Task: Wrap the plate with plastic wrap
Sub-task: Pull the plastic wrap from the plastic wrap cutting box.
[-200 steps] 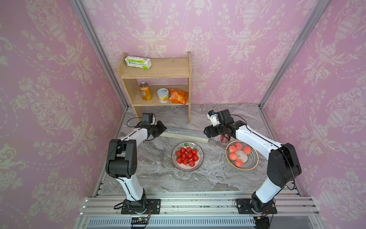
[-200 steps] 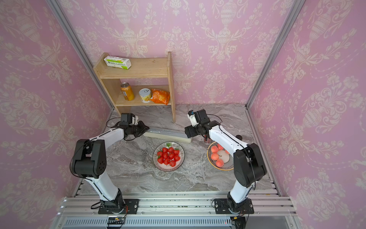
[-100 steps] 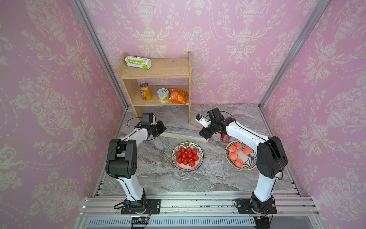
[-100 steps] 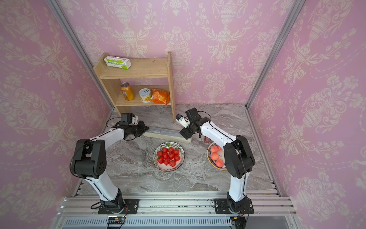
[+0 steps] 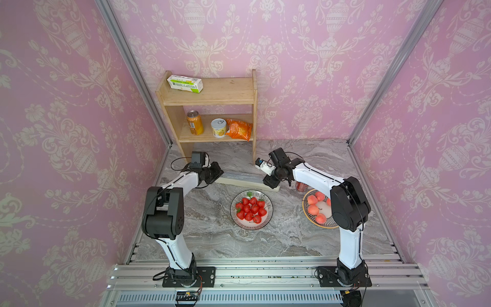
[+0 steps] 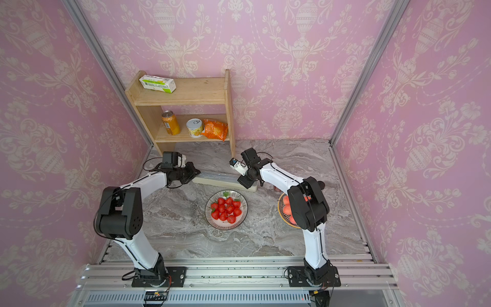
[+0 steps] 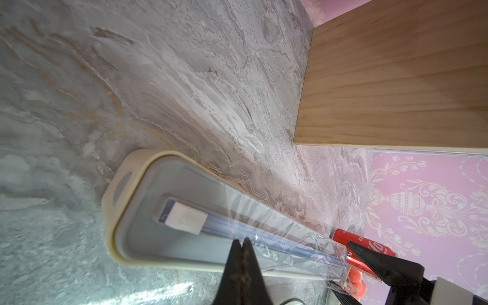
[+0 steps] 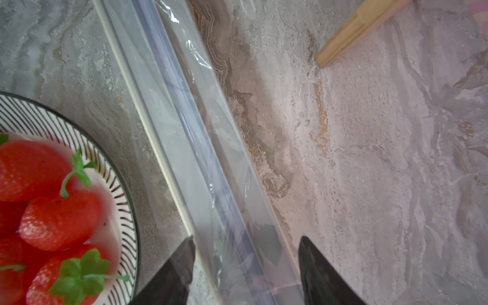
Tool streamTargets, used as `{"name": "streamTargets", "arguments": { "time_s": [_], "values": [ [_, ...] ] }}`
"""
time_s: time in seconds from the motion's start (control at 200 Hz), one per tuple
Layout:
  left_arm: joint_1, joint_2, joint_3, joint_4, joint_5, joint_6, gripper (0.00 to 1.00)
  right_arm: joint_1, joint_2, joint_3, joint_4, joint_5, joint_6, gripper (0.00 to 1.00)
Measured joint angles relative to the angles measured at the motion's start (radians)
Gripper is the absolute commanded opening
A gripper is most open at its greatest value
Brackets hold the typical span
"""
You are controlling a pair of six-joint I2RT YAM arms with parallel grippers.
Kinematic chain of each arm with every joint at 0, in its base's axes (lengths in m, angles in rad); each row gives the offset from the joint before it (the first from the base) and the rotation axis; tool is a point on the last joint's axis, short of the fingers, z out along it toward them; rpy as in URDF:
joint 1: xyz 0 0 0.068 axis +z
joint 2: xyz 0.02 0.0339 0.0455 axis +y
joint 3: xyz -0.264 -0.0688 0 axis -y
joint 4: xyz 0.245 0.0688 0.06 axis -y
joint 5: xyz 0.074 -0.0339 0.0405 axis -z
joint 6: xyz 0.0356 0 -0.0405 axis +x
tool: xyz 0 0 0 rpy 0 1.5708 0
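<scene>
Plastic wrap (image 8: 211, 132) atop dispenser box (image 7: 111, 200), right tool (image 8: 247, 239) parted astride it, left tool (image 7: 240, 240) clenched over it

Both top views look steeply down from high at the front, sharing the whole bench (image 5: 212, 239). Each wrist view hugs the dispenser box (image 7: 148, 235), seemingly from opposite ends.

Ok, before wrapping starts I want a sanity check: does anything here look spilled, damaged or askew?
Nothing is spilled or broken. The plastic wrap lies loose and crinkled over the dispenser box, which sits at a slight slant behind the strawberry plate.
</scene>
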State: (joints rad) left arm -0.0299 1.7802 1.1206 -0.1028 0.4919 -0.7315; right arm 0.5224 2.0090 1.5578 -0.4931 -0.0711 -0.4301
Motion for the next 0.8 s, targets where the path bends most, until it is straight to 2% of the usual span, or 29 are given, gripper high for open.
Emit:
{"name": "streamTargets", "arguments": {
  "time_s": [0.21,0.405,0.595,0.706,0.801],
  "values": [
    [0.0,-0.007,0.0,-0.001,0.0,0.0,0.0,0.0,0.002,0.003,-0.003,0.014,0.014,0.39],
    [0.0,-0.019,0.0,-0.004,-0.001,0.0,0.0,-0.004,0.003,0.014,-0.002,0.028,0.017,0.35],
    [0.0,-0.019,0.0,-0.004,-0.001,0.0,0.0,-0.005,0.005,0.025,-0.004,0.039,0.033,0.19],
    [0.0,-0.021,0.0,-0.004,-0.001,0.0,0.0,-0.005,0.006,0.029,-0.007,0.04,0.037,0.0],
    [0.0,-0.032,0.0,-0.004,-0.001,0.0,0.0,-0.005,0.006,0.029,-0.014,0.043,0.036,0.0]
  ]
}}
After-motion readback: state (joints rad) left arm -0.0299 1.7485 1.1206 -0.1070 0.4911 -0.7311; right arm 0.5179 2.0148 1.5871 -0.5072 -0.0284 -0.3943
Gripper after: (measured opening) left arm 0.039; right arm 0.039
